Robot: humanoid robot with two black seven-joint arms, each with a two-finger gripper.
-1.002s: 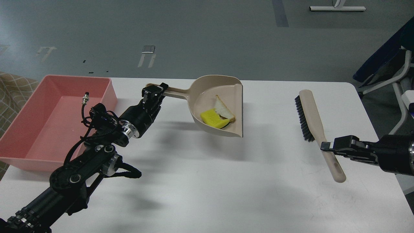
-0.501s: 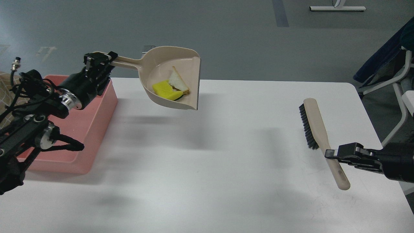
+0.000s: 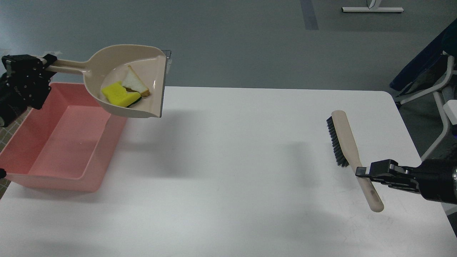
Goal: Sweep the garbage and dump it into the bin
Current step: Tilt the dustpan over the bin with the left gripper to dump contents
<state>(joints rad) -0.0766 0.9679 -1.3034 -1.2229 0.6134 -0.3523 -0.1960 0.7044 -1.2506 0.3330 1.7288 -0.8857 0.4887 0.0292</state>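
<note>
My left gripper is shut on the long handle of the beige dustpan and holds it in the air over the right wall of the pink bin. In the pan lie the yellow sponge piece with dark green backing and the whitish bread wedge with tan crust. The pan's open mouth faces right, past the bin's edge. My right gripper is shut on the handle of the beige brush, whose black bristles face left, at the table's right side.
The white table carries the bin at its left end. A chair frame and dark fabric stand beyond the table's right edge. Grey floor lies behind the table.
My left arm has lifted the dustpan with both scraps and carried it left, from mid-table to over the bin's right wall. The right gripper with the brush has barely shifted.
</note>
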